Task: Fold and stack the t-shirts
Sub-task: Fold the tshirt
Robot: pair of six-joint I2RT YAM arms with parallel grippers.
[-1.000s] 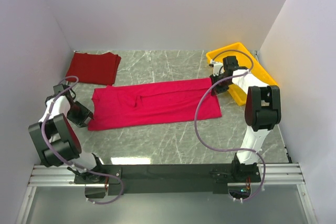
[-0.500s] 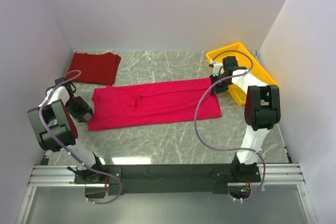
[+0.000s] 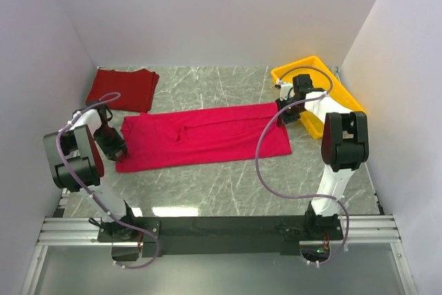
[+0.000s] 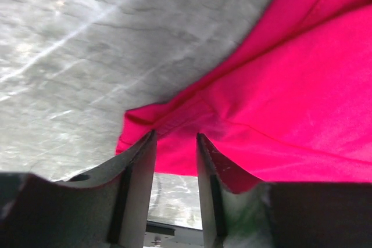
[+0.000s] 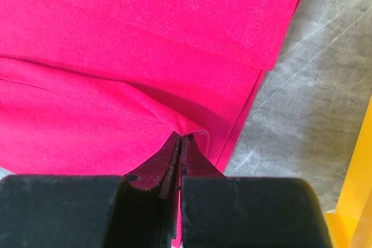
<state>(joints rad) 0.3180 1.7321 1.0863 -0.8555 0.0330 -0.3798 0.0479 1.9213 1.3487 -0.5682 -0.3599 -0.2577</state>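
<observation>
My right gripper is clamped on the crimson shirt hem; left gripper open, straddling the opposite corner. I'd seat left deeper before closing, then lift both evenly.

No legible text, label, brand, number or sign in any view. Surfaces checked: crimson t-shirt, maroon t-shirt, yellow tray, marbled desk. All plain, nothing to read. The wrist views show only close-up cloth, desk and part of the yellow tray, with no markings.
</observation>
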